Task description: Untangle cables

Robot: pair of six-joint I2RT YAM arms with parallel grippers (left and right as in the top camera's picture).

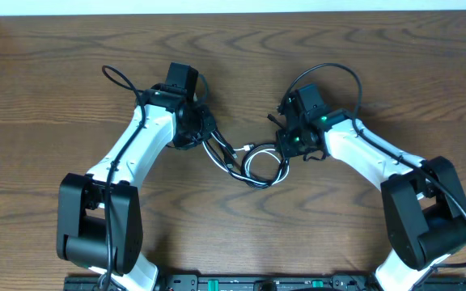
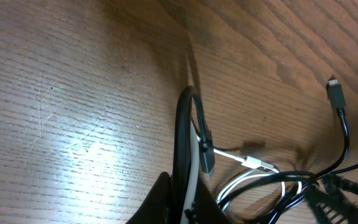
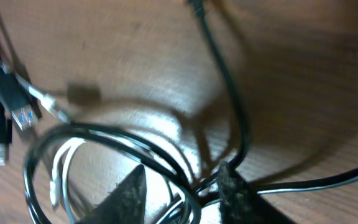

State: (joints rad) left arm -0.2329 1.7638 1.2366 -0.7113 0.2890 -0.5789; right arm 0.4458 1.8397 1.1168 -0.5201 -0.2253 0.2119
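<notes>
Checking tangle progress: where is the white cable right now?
In the overhead view, the white cable lies looped mid-table between the left pincer and the right pincer, intertwined with the black cable.

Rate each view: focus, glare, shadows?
Overhead: sharp, evenly lit table, faint shadows. Left wrist: in focus, broad glare lower left, black cable crisp. Right wrist: blurred throughout, central glare, soft shadow beside that cable.

The right wrist view is blurred throughout: the black cable (image 3: 230, 93) and white cable (image 3: 56, 174) smear together near the right gripper (image 3: 182, 167), and the bottom edge cuts off their loops. Overhead, the left gripper (image 1: 207, 136) hides its own fingertips, and the cable crossings are too small to trace.
</notes>
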